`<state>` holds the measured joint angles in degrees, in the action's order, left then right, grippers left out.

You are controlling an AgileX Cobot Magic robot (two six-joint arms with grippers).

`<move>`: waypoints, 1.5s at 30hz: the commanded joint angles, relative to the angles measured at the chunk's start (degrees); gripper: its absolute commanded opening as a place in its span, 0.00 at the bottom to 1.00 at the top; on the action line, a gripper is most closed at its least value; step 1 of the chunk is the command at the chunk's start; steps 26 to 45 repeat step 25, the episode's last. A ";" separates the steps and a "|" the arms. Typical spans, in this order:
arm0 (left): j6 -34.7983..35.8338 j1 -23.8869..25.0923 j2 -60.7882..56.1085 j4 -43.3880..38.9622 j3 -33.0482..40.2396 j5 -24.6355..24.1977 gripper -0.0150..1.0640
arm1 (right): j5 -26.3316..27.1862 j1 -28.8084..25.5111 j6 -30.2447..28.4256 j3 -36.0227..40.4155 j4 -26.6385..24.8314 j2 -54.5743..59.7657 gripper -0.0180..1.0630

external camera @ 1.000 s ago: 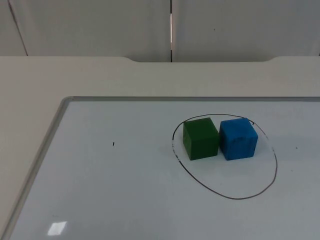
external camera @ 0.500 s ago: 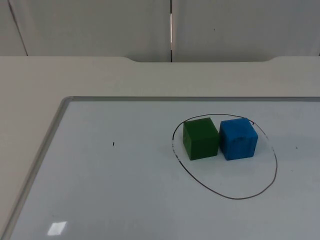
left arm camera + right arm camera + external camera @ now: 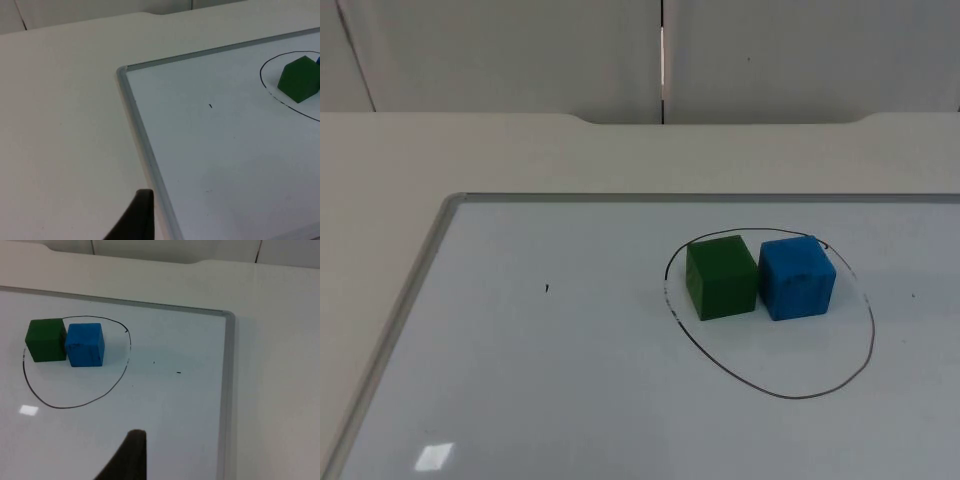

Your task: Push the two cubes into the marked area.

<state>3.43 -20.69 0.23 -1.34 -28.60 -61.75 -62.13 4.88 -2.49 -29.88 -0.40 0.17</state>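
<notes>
green cube [image 3: 721, 278] and blue cube [image 3: 797, 277] sit touching inside the drawn ring [image 3: 790, 393] on the whiteboard [image 3: 520, 380], well ahead of both jaws, whose width i cannot tell; both arms wait withdrawn.

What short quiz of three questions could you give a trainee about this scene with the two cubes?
1. True or false: the green cube lies inside the drawn oval.
2. Which cube is nearer the whiteboard's left frame? A green, B blue.
3. Fill in: the two cubes stand ____ each other.

Key: 1 true; 2 A; 3 beside, with any gap too narrow to tell.
</notes>
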 commanded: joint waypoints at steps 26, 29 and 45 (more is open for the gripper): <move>-0.11 17.79 -0.23 -0.35 0.23 0.14 0.99 | 0.37 -0.41 0.18 0.31 -0.07 -0.17 0.99; -0.11 17.79 -0.23 -0.35 0.23 0.14 0.99 | 0.37 -0.41 0.18 0.31 -0.07 -0.17 0.99; -0.11 17.79 -0.23 -0.35 0.23 0.14 0.99 | 0.37 -0.41 0.18 0.31 -0.07 -0.17 0.99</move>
